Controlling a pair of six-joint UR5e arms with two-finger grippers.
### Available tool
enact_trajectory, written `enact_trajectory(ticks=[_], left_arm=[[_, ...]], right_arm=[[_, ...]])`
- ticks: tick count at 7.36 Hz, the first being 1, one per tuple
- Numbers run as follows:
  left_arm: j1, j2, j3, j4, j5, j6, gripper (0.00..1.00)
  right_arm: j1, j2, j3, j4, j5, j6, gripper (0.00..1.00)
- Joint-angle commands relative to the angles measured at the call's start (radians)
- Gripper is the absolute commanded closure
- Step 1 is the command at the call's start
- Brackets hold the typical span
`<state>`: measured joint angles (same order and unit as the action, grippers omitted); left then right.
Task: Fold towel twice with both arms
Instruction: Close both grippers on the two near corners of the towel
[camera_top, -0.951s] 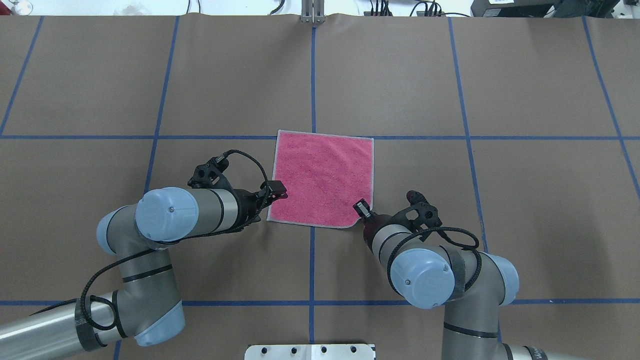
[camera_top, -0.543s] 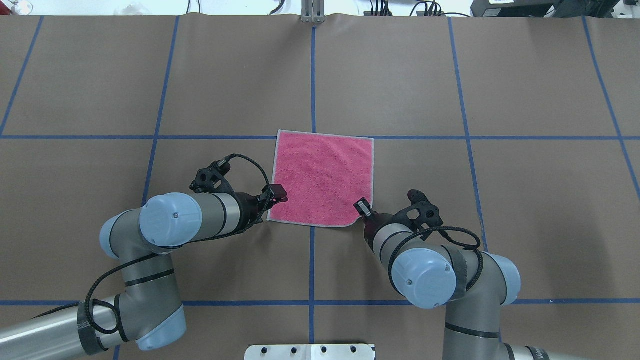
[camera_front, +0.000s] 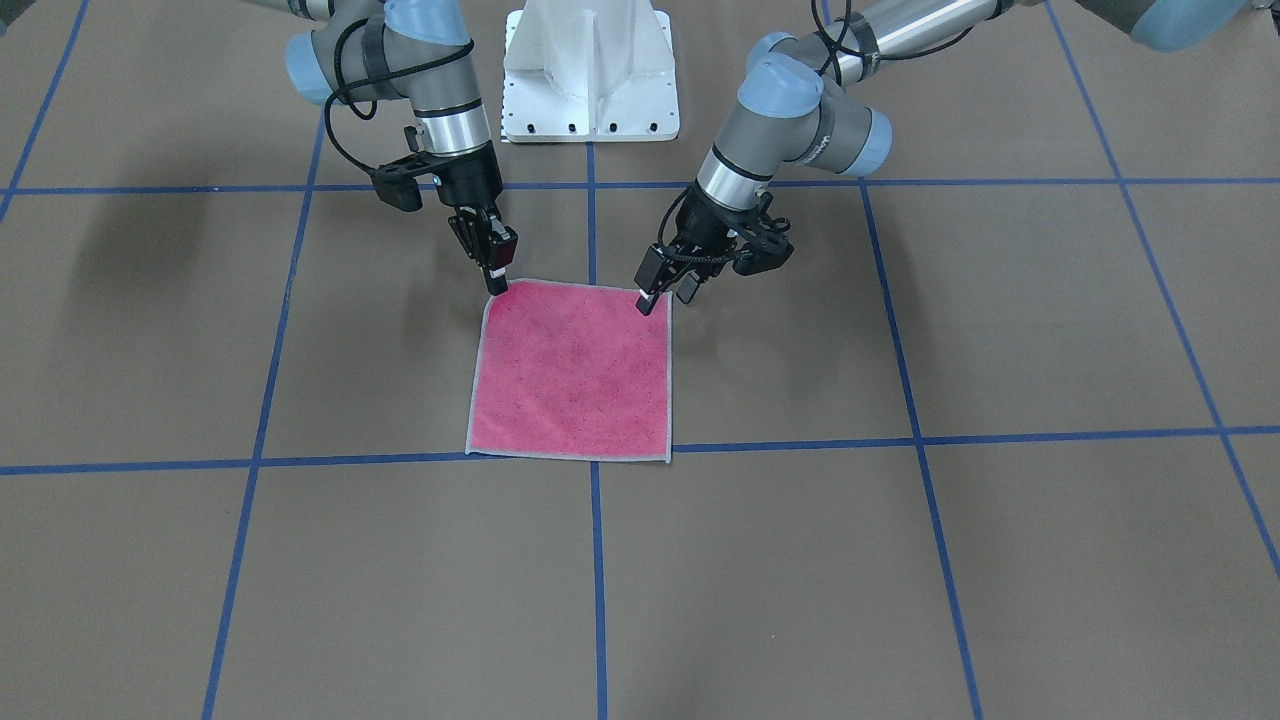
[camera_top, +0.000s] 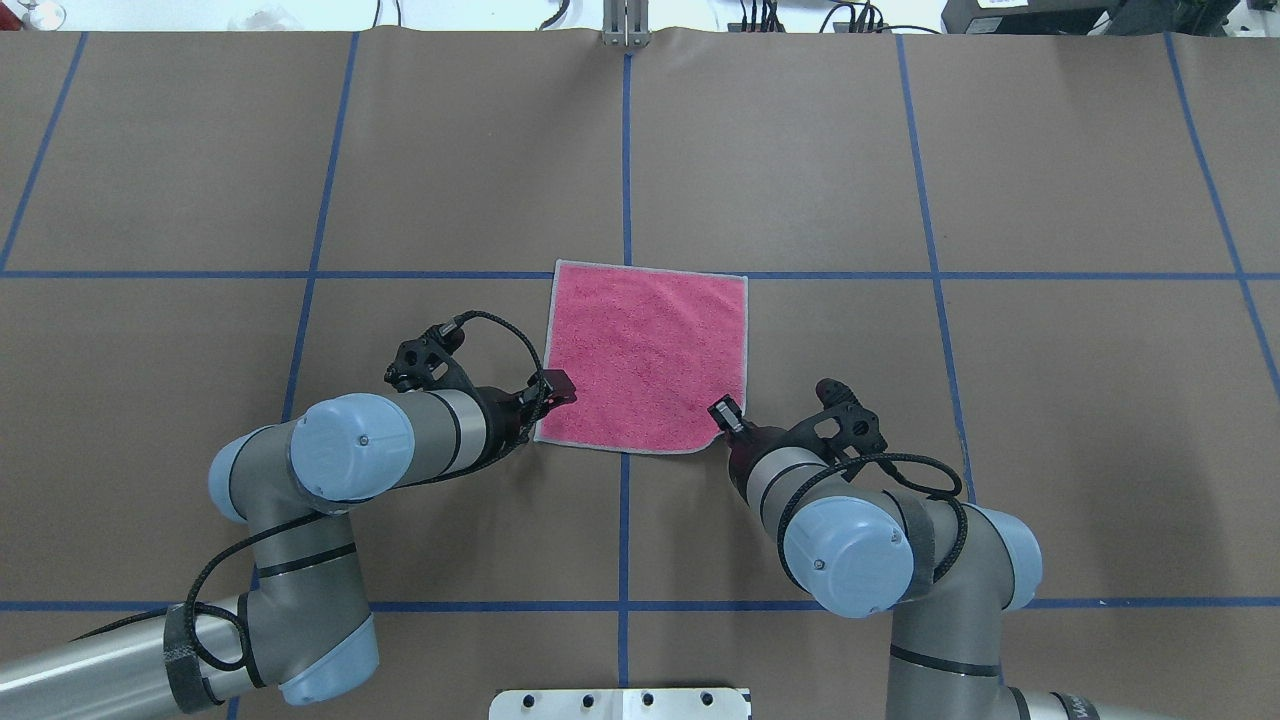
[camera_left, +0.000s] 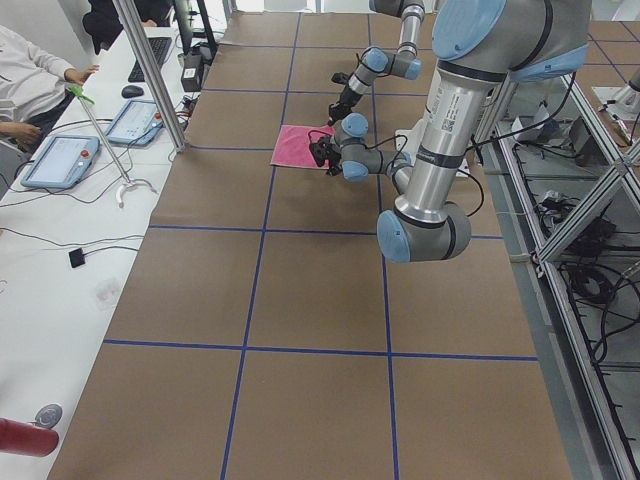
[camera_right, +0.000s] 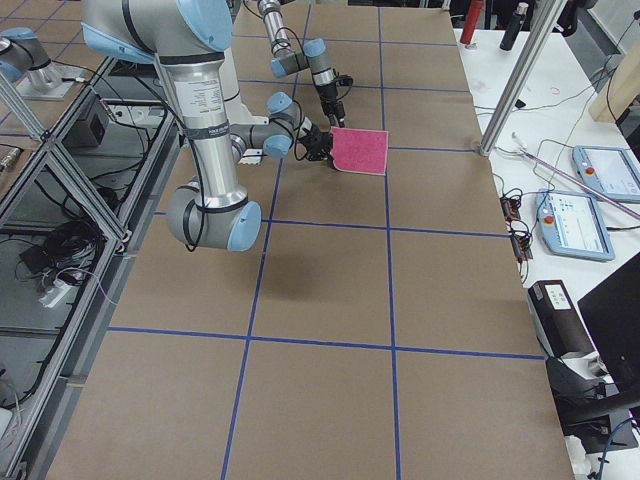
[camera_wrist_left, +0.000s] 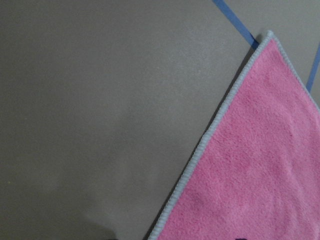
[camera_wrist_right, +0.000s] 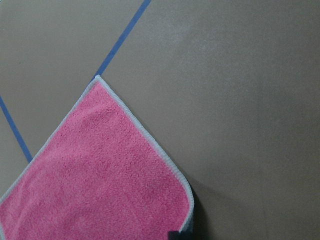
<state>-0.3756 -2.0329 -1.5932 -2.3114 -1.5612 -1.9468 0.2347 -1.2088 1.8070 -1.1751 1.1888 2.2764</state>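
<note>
The towel (camera_top: 645, 360) lies flat on the brown table, pink face up, with grey edging; it also shows in the front view (camera_front: 570, 375). My right gripper (camera_top: 722, 418) is shut on the towel's near right corner, which is curled up a little (camera_wrist_right: 187, 200). In the front view it (camera_front: 497, 283) is on the view's left. My left gripper (camera_top: 552, 393) is open at the towel's left edge, close to the near left corner; the front view (camera_front: 665, 297) shows its two fingers apart. The left wrist view shows that edge (camera_wrist_left: 210, 145).
Blue tape lines cross the brown table cover (camera_top: 300, 150). The white pedestal base (camera_front: 590, 70) stands behind the towel on the robot's side. A metal bracket (camera_top: 625, 28) sits at the far edge. A side table with tablets (camera_left: 60, 160) and people is beyond the far edge.
My left gripper has moved down a little at the towel's left edge, and its elbow has swung right. The right gripper and the towel have stayed put.
</note>
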Motion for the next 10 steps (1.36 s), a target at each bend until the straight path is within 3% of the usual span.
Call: enact_trajectory(ticks=[1, 6, 9, 10], left_arm=[[0.004, -0.012, 0.006, 0.0, 0.001, 0.0, 0.17], [0.007, -0.018, 0.003, 0.0, 0.0, 0.023, 0.17], [0.007, -0.013, 0.001, -0.002, 0.001, 0.023, 0.44], [0.007, -0.009, -0.002, -0.002, 0.001, 0.025, 0.47]], right_arm=[[0.0, 0.0, 0.0, 0.0, 0.0, 0.0, 1.0], [0.0, -0.002, 0.0, 0.0, 0.0, 0.0, 1.0], [0.0, -0.002, 0.0, 0.0, 0.0, 0.0, 1.0], [0.0, -0.002, 0.0, 0.0, 0.0, 0.0, 1.0]])
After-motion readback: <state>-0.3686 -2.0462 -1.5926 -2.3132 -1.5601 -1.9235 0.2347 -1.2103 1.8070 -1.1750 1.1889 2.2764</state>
